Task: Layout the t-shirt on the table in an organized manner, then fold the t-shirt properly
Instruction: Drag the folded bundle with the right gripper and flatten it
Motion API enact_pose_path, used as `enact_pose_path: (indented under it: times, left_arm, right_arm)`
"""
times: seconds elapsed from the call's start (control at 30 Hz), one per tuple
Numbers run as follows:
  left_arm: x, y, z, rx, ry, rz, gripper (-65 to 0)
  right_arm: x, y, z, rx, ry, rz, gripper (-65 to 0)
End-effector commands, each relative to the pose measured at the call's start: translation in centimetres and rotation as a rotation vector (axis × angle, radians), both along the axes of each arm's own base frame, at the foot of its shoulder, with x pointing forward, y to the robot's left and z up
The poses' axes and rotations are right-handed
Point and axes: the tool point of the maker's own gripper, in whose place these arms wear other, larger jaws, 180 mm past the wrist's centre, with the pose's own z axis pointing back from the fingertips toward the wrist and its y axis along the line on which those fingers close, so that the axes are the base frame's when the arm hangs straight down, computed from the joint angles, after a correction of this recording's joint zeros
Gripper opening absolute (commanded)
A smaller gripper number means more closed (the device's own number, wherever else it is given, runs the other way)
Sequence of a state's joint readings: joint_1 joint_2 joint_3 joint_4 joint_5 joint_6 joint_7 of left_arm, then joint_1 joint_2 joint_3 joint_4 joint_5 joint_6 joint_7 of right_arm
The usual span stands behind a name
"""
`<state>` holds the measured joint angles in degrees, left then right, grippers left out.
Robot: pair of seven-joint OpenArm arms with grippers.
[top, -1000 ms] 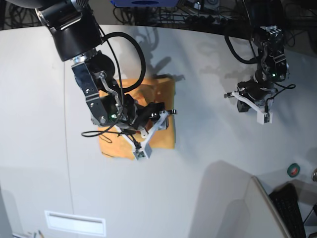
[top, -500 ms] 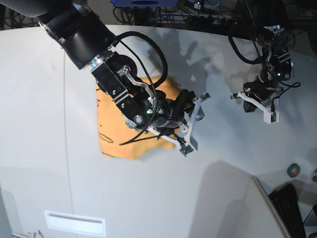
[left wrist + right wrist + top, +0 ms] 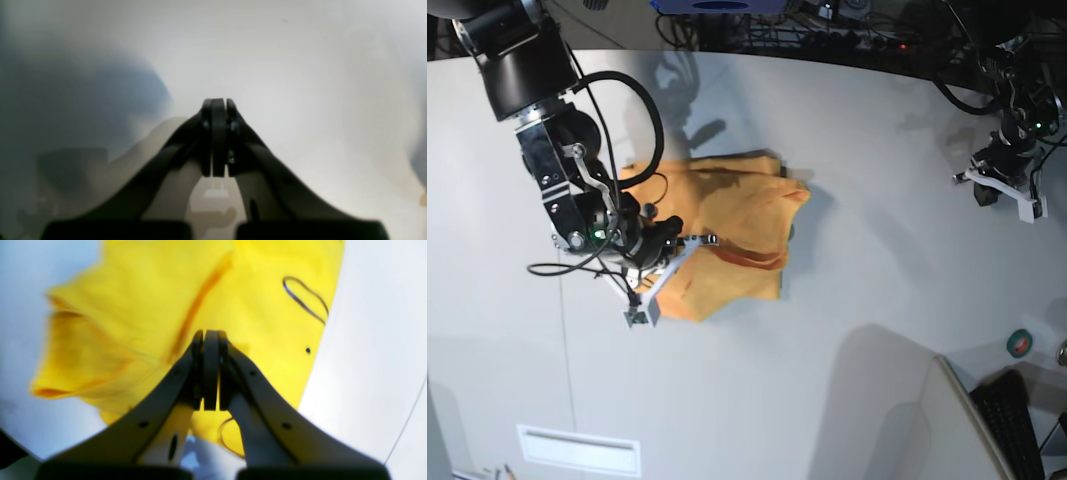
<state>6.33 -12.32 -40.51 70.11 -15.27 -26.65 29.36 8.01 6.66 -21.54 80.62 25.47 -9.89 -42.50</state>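
White-grey table (image 3: 847, 330) fills most of the base view, with a thin dark seam line (image 3: 562, 330) running down its left part and cables seen along the dark top edge. Orange-yellow t-shirt (image 3: 727, 215) is seen left of centre in the frame, partly folded over itself and rumpled, a curved fold edge showing near its right side. Right gripper (image 3: 640, 312) is placed at the shirt's lower-left edge in the base view; its jaws are pressed fully together. In the right wrist view the closed gripper (image 3: 210, 336) is seen in front of the yellow t-shirt (image 3: 253, 306), with thin black cursive lettering (image 3: 305, 300) at upper right; no cloth is seen pinched between the fingers (image 3: 200, 380), though whether the tips touch the fabric cannot be told. Left gripper (image 3: 1032, 208) is located at the far right of the base frame, well apart from the shirt, over bare table. In the blurred left wrist view its jaws (image 3: 217, 103) are closed together with nothing held, pale table surface (image 3: 300, 83) behind. Small green round object (image 3: 1021, 343) is noted at the lower right, near a black keyboard (image 3: 1017, 420).
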Motion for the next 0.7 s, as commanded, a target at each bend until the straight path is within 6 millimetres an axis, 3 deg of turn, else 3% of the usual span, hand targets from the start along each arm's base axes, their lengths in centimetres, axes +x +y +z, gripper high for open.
enact_pose_path:
  times: [0.0,0.1,0.23,0.5,0.67]
  left_arm:
    - [0.9,0.5,1.2,0.014,-0.045,-0.01,-65.0]
    - [0.8,0.5,1.1,0.013,-0.042,-0.012,-65.0]
    - [0.9,0.2,1.1,0.01,-0.043,-0.016,-65.0]
    - [0.8,0.0,0.9,0.006,-0.039,-0.017,-65.0]
    - [0.8,0.0,0.8,0.004,-0.037,-0.019,-65.0]
  right_arm:
    - [1.6,-0.2,0.9,0.0,-0.057,-0.013,-65.0]
    - [1.7,-0.6,-0.8,-0.011,-0.045,-0.036,-65.0]
    - [2.3,2.2,-1.3,-0.012,-0.034,0.021,-65.0]
    - [4.7,10.5,3.0,0.057,-0.117,0.151,-65.0]
    - [4.2,14.7,5.6,0.06,-0.197,0.326,-65.0]
